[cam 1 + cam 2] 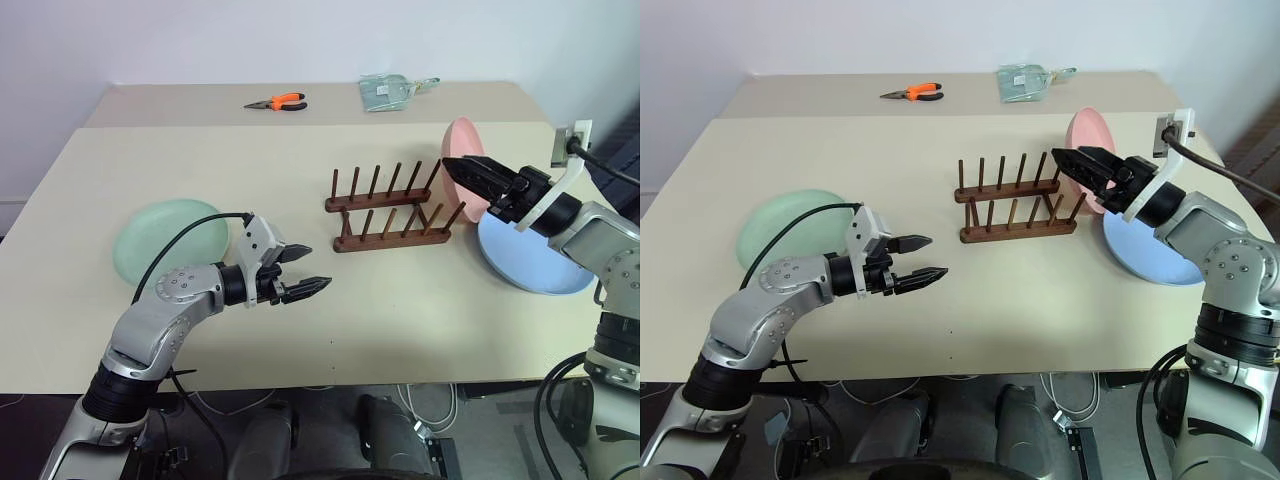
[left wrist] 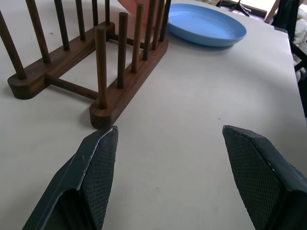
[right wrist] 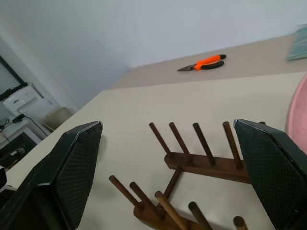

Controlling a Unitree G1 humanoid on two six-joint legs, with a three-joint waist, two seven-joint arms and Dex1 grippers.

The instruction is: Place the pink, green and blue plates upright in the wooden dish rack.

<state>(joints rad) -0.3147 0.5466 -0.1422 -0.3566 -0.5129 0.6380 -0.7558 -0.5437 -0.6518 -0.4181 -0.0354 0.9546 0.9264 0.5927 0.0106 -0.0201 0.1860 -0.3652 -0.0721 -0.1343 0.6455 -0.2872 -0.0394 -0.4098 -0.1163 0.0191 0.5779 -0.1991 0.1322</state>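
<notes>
Surface: you are looking down on a pale beige desk point(image 1: 300, 330) against a plain white wall, with a second, matching tabletop butted to its far edge.
Right gripper point(image 1: 462, 170): your right jaws stand wide apart with nothing between them, hovering just above the right end of the rack, beside the pink plate.
Left gripper point(image 1: 305, 270): your left jaws are parted wide and hold nothing; they hang over the near left part of the desk, pointing toward the rack.
Rack point(image 1: 390, 210): the dark wooden rack sits mid-desk, a little right of centre, its two rails running left to right with pegs upright. The left wrist view shows its near end point(image 2: 103, 91) just ahead of your left fingertips.
Pink plate point(image 1: 465, 165): it stands on edge at the right end of the rack, behind your right gripper. You cannot tell from these views whether it sits between the pegs or leans against the last ones.
Blue plate point(image 1: 530, 262): it lies flat by the right edge of the desk, near the rack's right end, partly under your right arm.
Green plate point(image 1: 165, 240): it lies near the left edge of the desk, just behind your left arm, well apart from the rack.
Far tabletop: orange-handled pliers point(image 1: 277, 102) lie near the middle, a clear packet point(image 1: 385, 92) to their right.
</notes>
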